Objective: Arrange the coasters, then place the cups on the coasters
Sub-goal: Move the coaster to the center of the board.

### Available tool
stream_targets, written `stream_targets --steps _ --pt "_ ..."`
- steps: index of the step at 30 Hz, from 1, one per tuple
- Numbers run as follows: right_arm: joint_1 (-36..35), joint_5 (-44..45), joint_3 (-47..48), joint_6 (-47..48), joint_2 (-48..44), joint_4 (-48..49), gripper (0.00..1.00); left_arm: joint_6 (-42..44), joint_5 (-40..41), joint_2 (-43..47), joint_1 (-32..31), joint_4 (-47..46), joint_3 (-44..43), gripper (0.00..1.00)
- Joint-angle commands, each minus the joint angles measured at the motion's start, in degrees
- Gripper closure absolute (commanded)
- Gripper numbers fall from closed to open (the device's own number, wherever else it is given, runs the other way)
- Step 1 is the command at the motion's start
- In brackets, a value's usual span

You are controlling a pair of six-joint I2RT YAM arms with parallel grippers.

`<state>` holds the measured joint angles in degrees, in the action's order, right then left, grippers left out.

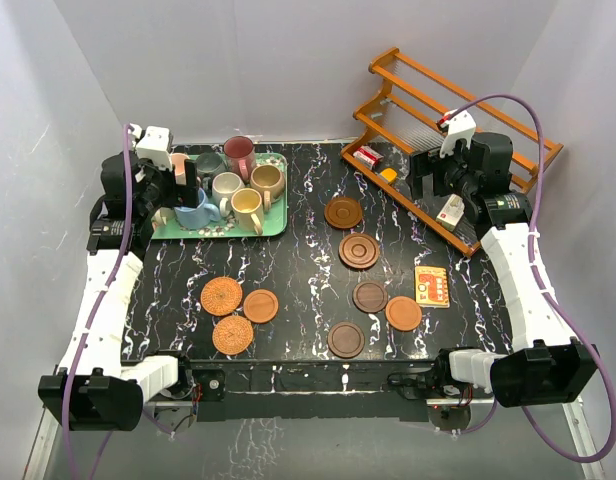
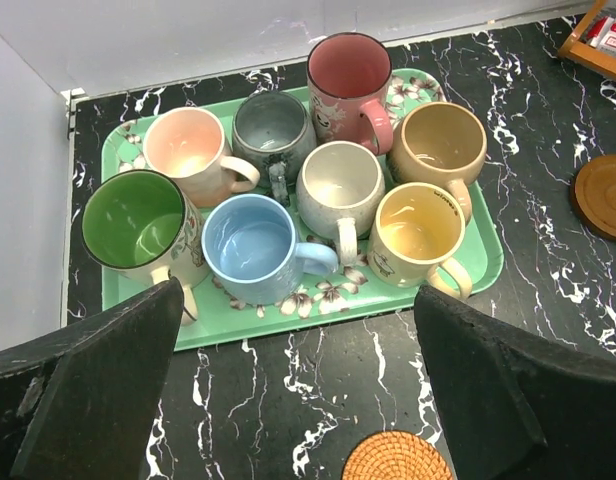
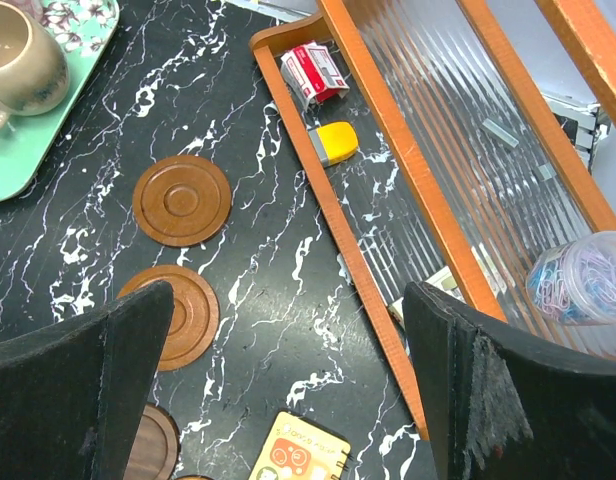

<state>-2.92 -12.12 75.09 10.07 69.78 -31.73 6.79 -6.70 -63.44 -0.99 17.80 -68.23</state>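
The left gripper (image 2: pixel 298 293) hangs wide open and empty; eight cups (image 2: pixel 338 185) crowd a green tray (image 2: pixel 485 262) just beyond its fingertips, likely staged for later. The right gripper (image 3: pixel 288 290), equally spread, hovers with two brown coasters (image 3: pixel 182 199) beside one finger, seemingly unarranged.

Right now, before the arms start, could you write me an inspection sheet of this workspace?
Surface: black marbled table, no spill seen.
Job's things: eight mugs crowded on green tray; eight coasters, four tan, four dark, scattered on table, none under a mug.
Clutter: orange card; wooden rack holding red box, yellow item, cup of paper clips.
Grippers: left gripper above tray, right gripper near rack; both open, empty.
Cables: purple cable along each arm.
Surroundings: white walls.
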Motion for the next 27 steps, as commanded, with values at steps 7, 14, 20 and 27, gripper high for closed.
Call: stream_targets --steps 7,14,20,27 --pt "-0.6 0.6 -0.8 -0.7 -2.7 5.3 0.02 -0.8 0.4 2.9 -0.4 -3.2 0.2 0.01" --pt "-1.2 0.9 -0.5 -1.2 -2.1 6.1 0.02 0.0 1.6 3.4 -0.5 -3.6 0.0 0.01" --pt "-1.8 2.3 -1.0 -0.8 -1.4 6.9 0.01 3.7 -0.2 2.9 -0.5 -2.0 0.3 0.01" --pt "-1.9 2.8 -4.6 1.5 -0.6 12.0 0.02 8.8 -8.2 1.3 -0.6 -0.1 3.2 0.01"
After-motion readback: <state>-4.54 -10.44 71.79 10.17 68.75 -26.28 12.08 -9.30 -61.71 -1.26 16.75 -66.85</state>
